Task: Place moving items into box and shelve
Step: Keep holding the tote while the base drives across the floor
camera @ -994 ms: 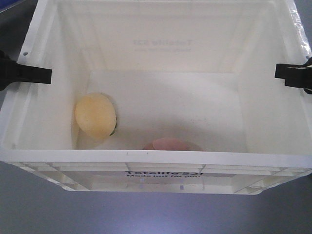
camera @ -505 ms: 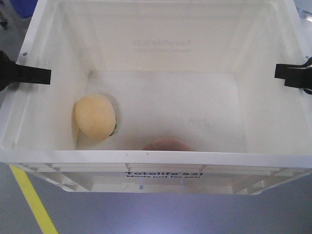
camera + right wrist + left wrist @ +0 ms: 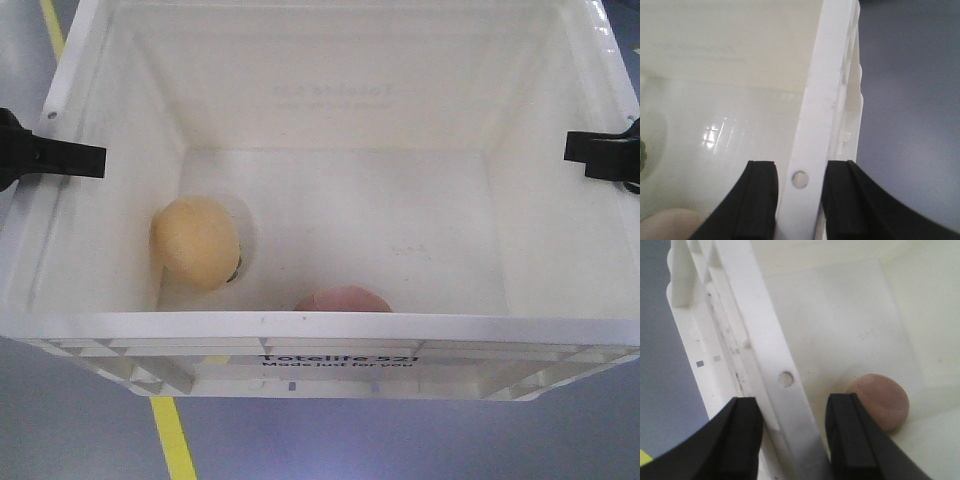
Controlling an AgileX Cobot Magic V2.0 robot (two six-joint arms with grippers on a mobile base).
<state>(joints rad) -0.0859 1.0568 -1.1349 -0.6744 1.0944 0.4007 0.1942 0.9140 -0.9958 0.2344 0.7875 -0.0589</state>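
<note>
The box (image 3: 330, 325), a large white crate printed "Totelife 521", fills the front view and hangs above the floor. Both moving items lie inside: the pale yellow lump (image 3: 195, 242) against the left wall, the pinkish-brown lump (image 3: 342, 299) by the near wall, half hidden behind the rim. My left gripper (image 3: 45, 158) is shut on the box's left rim; the wrist view shows its black fingers (image 3: 842, 435) either side of the rim (image 3: 785, 405), with the pinkish lump (image 3: 880, 400) beyond. My right gripper (image 3: 600, 155) is shut on the right rim (image 3: 807, 150).
Grey floor lies under the box. A yellow tape line (image 3: 172, 440) runs across it below the box's near left corner, and another piece of yellow line (image 3: 52, 25) shows at the top left.
The floor under the box has shifted: the yellow line slid right and a second piece appeared top left. Box and grippers hold the same place in view. The yellow lump barely shifted.
</note>
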